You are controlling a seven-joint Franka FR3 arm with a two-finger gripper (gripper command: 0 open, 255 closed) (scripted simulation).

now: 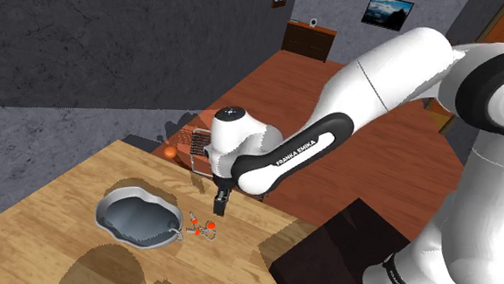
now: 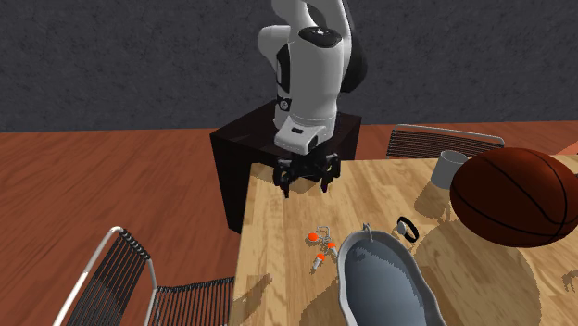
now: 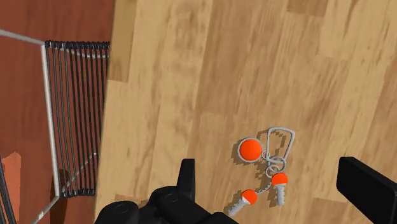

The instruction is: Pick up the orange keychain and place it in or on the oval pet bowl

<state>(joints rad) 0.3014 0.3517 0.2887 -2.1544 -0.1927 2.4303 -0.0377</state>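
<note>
Keychain [image 3: 251,150] of orange balls and metal rings, oval grey bowl [image 1: 138,219], woodgrain table [image 1: 65,181]

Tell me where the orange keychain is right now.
The orange keychain lies on the wooden table, just to the shoulder view's right of the grey pet bowl, below the open tool.

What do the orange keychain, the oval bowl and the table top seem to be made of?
Orange keychain with grey rings: matte orange parts, perhaps plastic; pale grey rings look metallic. Grey oval bowl: smooth, slightly glossy, metal or plastic, unclear. Table top: light wood, visible grain.
</note>
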